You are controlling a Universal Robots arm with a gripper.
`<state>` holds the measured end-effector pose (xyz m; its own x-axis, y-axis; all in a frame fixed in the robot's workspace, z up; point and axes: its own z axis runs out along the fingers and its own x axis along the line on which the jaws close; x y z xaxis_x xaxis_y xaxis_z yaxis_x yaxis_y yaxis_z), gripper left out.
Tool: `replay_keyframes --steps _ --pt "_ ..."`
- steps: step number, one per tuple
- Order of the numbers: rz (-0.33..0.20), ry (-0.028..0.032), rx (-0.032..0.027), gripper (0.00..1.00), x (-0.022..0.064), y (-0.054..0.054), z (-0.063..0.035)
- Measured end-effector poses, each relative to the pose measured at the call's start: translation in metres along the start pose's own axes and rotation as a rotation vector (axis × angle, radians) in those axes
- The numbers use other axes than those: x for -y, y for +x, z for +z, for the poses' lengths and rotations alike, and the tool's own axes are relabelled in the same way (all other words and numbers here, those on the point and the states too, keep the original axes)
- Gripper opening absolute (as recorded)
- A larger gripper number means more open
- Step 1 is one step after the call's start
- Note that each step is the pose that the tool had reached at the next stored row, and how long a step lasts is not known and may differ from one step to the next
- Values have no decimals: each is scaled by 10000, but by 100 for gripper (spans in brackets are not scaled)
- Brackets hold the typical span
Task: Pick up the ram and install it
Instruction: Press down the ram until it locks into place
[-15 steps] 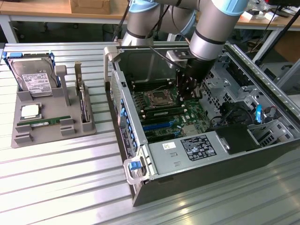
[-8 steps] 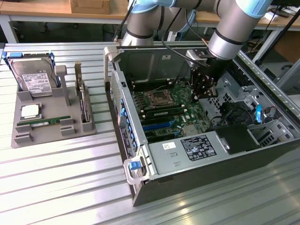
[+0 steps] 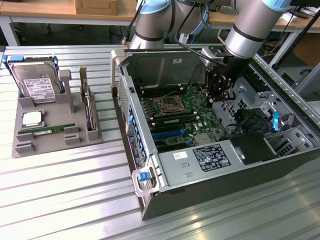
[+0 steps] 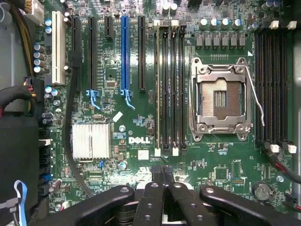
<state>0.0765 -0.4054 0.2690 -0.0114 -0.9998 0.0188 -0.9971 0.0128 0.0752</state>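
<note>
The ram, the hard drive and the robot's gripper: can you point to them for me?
ram (image 3: 47,131): exterior view, middle of the green stick lying in the gray holder.
hard drive (image 3: 35,82): exterior view, its white label.
gripper (image 4: 162,175): wrist view, its shut fingertips above the motherboard.

A: What sort of place?

B: Robotics lab or test workshop. Ribbed aluminium bench top (image 3: 60,200), wooden workbenches (image 3: 45,9) behind, cables hanging.

A: What else shows it?

B: Grey fixture tray (image 3: 55,135) holding computer parts, and an opened desktop computer case (image 3: 210,180), its motherboard (image 4: 141,155) bare just beyond the fingers (image 4: 153,200) of the arm's gripper (image 4: 163,175).
</note>
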Motion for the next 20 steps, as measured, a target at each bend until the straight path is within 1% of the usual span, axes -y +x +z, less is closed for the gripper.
replay_keyframes --steps 2,3,5,7,9,11,13,17,20 --pt "-1 -1 -2 10 -3 0 2" --pt "-2 0 0 10 -26 0 15" --pt "0 0 1 10 -115 0 59" --pt "-11 0 -1 10 -144 0 81" --pt "-105 2 -7 10 -182 0 126" --pt "-208 4 -15 10 -196 -1 186" --pt "-254 5 -19 10 -198 -2 214" --pt "-385 2 -29 10 -189 -4 348" --pt "-411 -1 -35 10 -187 -4 383"
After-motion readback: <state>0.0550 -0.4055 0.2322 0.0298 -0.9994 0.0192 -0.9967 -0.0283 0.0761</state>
